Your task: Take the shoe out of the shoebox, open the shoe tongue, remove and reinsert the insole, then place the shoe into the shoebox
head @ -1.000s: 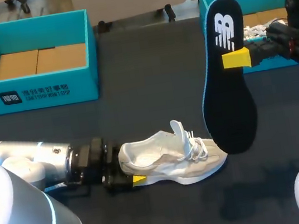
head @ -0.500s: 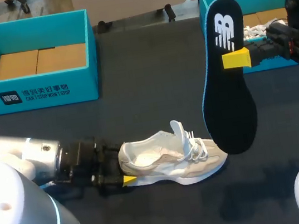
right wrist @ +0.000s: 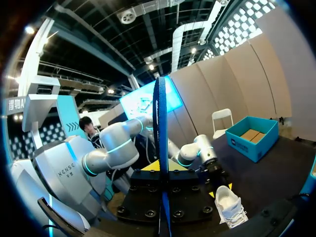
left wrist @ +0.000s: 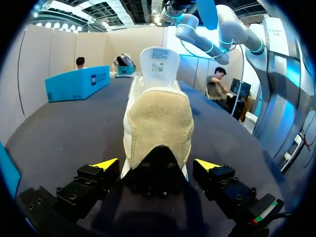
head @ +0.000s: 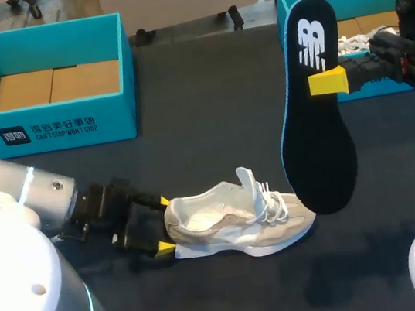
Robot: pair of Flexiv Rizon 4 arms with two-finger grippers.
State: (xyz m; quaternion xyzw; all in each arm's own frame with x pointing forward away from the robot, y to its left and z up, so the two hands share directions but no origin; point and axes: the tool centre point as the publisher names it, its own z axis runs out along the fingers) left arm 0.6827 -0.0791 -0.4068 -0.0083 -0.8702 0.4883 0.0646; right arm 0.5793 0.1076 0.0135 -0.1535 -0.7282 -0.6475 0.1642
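Above the table (head: 208, 108), right gripper (head: 329, 81) pinches the pulled-out insole (head: 321, 154). Shoe (head: 232, 218) lies below, left gripper (head: 163, 225) wide open around its heel. Next up, I guess: steady it and reinsert.

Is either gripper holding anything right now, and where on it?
The right gripper is shut on the insole, pinching its side edge in the narrower upper half. The left gripper holds nothing: it is open, straddling the heel of the shoe.
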